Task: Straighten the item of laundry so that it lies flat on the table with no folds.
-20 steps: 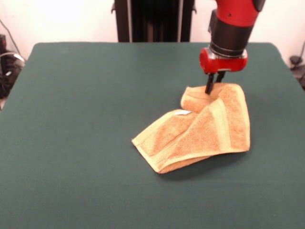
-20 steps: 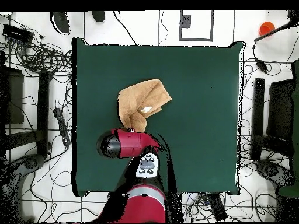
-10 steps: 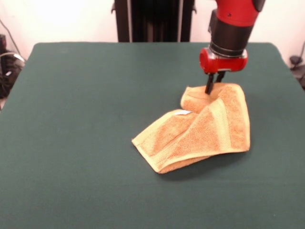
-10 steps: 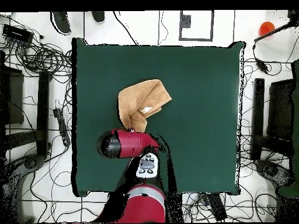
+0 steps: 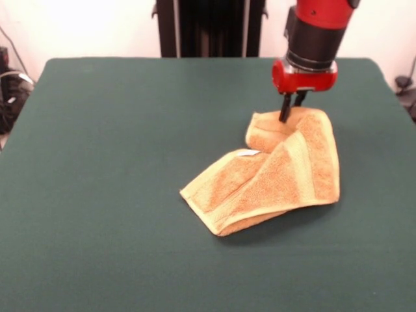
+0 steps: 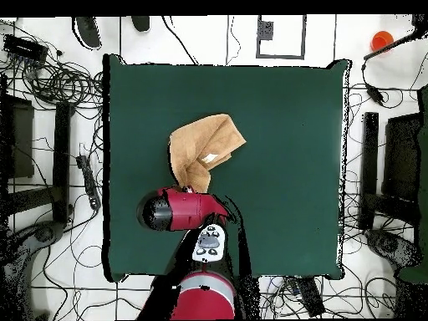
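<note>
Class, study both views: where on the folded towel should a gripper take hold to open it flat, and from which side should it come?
Probably the raised far corner of the towel, where the gripper now sits, taken from above. That flap lies doubled over the rest, so lifting it away should undo the fold.

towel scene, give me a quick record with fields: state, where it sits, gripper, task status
towel: crumpled, folded over itself, paler border bands and a small white tag showing
position: on the table, near the middle, well inside the edges
gripper: shut on the towel's raised far corner, fingers close together
arm: covers the towel's near end in the overhead view
task status: not flat yet, folds remain
</note>
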